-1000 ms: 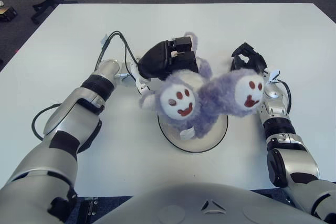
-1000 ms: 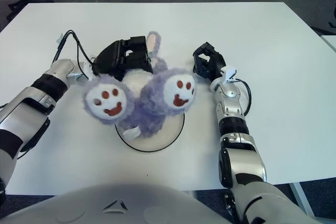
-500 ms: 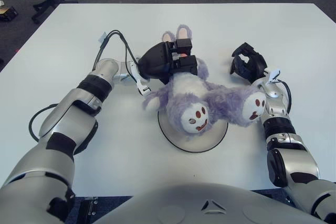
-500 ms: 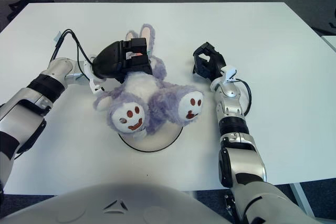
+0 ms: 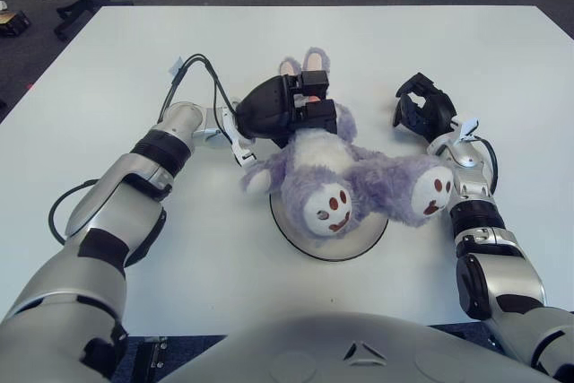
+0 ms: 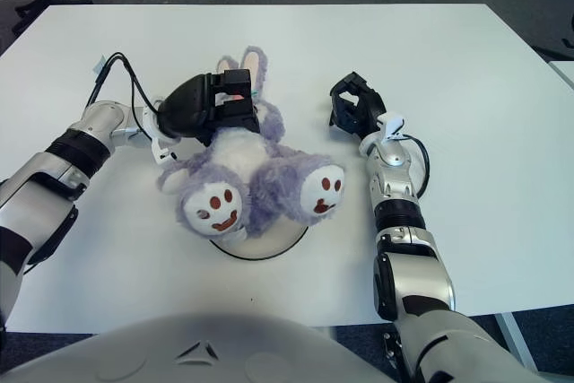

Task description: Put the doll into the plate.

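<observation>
A purple plush doll (image 5: 336,172) is seen on its back on the white table (image 5: 108,51), with the two white foot soles, each marked in red, turned toward the camera. The lower body and feet are laid over the white plate (image 5: 309,244), of which only the near rim is exposed below the feet. The head and pink-lined ears are pointed away from the robot, past the far edge of the plate.

The left hand (image 5: 285,107) is placed on the head end of the doll, directly over the head, so that only the ears are visible beyond it. Its black fingers (image 5: 316,114) are curled down around the head and upper body; the doll is gripped by this hand. The left forearm is extended in from the left side of the table, with a black cable (image 5: 204,73) looped above the wrist.

The right hand (image 5: 421,107) is seen to the right of the doll, apart from it, level with the doll's head. Its fingers are curled inward and nothing is held in them. The doll's right-side foot is seen close to the right forearm; contact between the two cannot be determined
</observation>
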Motion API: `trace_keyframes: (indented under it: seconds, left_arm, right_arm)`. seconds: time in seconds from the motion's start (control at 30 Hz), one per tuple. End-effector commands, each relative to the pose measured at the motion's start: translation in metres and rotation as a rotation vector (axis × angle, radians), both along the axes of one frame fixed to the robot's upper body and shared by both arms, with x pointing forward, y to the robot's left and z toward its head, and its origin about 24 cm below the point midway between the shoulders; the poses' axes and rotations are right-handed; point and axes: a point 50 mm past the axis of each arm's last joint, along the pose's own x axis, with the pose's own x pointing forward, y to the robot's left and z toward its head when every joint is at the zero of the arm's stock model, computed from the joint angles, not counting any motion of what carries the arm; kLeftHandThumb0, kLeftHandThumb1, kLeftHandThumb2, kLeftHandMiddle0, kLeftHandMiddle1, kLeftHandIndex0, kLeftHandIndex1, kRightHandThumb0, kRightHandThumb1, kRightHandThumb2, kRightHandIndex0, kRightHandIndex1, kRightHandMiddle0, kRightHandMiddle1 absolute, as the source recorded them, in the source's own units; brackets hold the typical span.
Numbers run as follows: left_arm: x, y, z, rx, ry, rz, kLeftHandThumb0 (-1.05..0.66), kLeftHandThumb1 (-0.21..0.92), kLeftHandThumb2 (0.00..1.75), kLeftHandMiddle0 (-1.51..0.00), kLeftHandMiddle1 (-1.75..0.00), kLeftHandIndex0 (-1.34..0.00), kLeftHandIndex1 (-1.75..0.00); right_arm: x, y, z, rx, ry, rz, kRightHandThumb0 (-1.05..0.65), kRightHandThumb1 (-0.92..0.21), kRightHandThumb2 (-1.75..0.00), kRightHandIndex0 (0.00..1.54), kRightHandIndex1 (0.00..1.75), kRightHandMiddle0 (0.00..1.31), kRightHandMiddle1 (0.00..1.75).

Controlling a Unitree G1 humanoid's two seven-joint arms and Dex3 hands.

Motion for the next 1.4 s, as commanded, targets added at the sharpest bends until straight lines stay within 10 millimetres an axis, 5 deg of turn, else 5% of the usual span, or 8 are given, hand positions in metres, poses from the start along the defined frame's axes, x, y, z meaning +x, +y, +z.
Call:
trace_keyframes:
  seconds: [0.0,0.6,0.7,0.77,1.07,1.2,1.37]
  left_arm:
    - [0.0,0.003,0.002,-0.01,0.003,0.005,0.01,0.88,0.12,-0.87,-1.75,-0.65,-1.75]
    - [-0.006,0.004,0.009,0.089,0.033,-0.015,-0.06,0.92,0.06,-0.72,-1.75,-0.54,-1.75]
    - [-0.008,0.005,0.009,0.132,0.041,-0.01,-0.02,0.92,0.18,-0.65,-1.34,-0.38,-1.64]
    - [-0.01,0.006,0.01,0.136,0.048,-0.006,-0.02,0.92,0.21,-0.64,-1.25,-0.34,-1.6]
    - [-0.013,0.007,0.011,0.154,0.075,0.007,-0.01,0.92,0.24,-0.62,-1.22,-0.3,-1.53]
    - [-0.016,0.009,0.012,0.17,0.09,0.011,0.27,0.92,0.26,-0.49,-1.41,-0.23,-0.89]
    - [-0.017,0.009,0.013,0.171,0.1,0.013,0.33,0.92,0.27,-0.46,-1.45,-0.23,-0.72]
  right_arm:
    - [-0.008,-0.002,-0.022,0.002,0.106,-0.003,-0.38,-0.7,-0.81,0.86,1.75,0.34,1.75]
    - [-0.007,-0.001,-0.021,-0.001,0.106,-0.004,-0.38,-0.69,-0.82,0.86,1.75,0.34,1.75]
    - [-0.007,-0.001,-0.021,-0.002,0.106,-0.005,-0.38,-0.69,-0.82,0.86,1.75,0.34,1.75]
    - [-0.007,0.0,-0.021,-0.003,0.106,-0.005,-0.38,-0.69,-0.82,0.86,1.75,0.34,1.75]
    - [-0.007,0.0,-0.021,-0.004,0.106,-0.006,-0.38,-0.69,-0.82,0.86,1.75,0.35,1.75]
    - [-0.007,0.0,-0.021,-0.006,0.105,-0.006,-0.38,-0.69,-0.82,0.86,1.75,0.35,1.75]
    - [-0.007,0.0,-0.021,-0.006,0.104,-0.006,-0.38,-0.69,-0.82,0.86,1.75,0.35,1.75]
